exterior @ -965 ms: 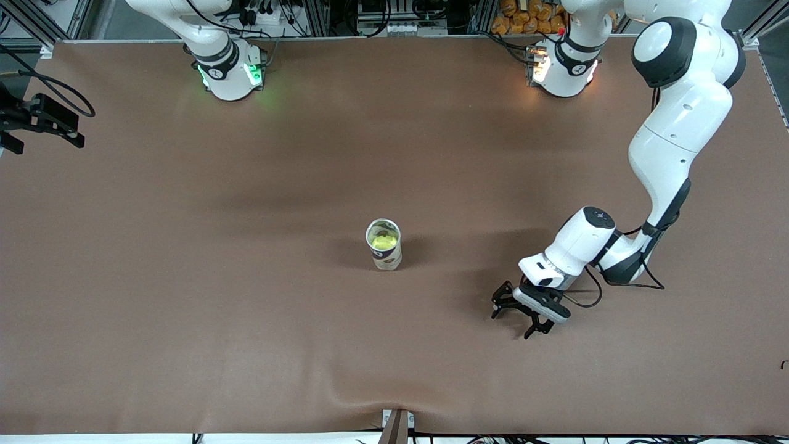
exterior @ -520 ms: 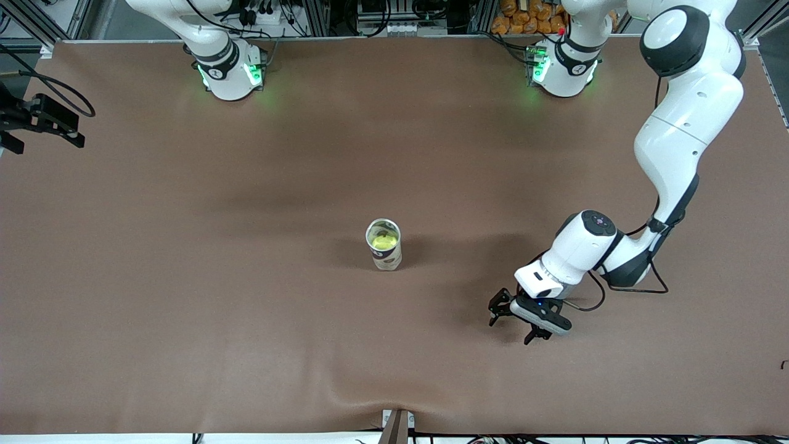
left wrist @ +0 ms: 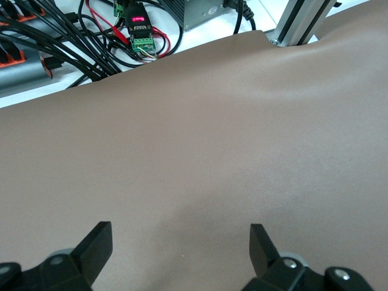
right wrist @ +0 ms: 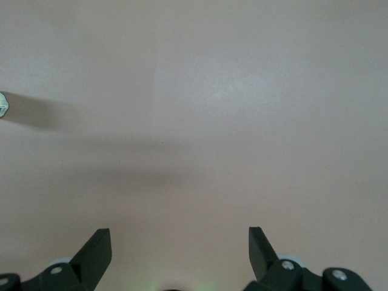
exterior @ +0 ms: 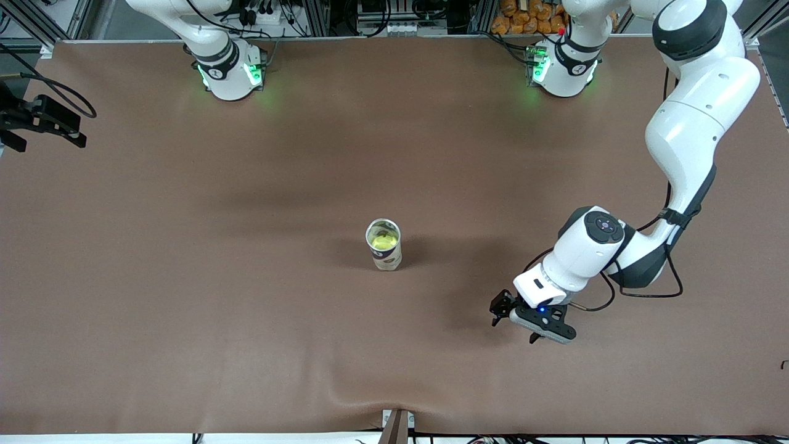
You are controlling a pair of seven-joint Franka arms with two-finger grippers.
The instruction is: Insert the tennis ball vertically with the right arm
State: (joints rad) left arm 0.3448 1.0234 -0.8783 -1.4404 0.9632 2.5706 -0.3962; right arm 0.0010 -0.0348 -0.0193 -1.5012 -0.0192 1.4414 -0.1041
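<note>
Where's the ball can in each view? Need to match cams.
Front view: the can stands upright mid-table, tennis ball inside.
Left wrist view: not in it.
Right wrist view: only a pale sliver at the picture's edge; cannot tell if it is the can.
Shared landmark: the brown table cover.

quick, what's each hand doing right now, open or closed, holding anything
Left hand: open, empty, low over bare table.
Right hand: open, empty, above bare table.
</note>
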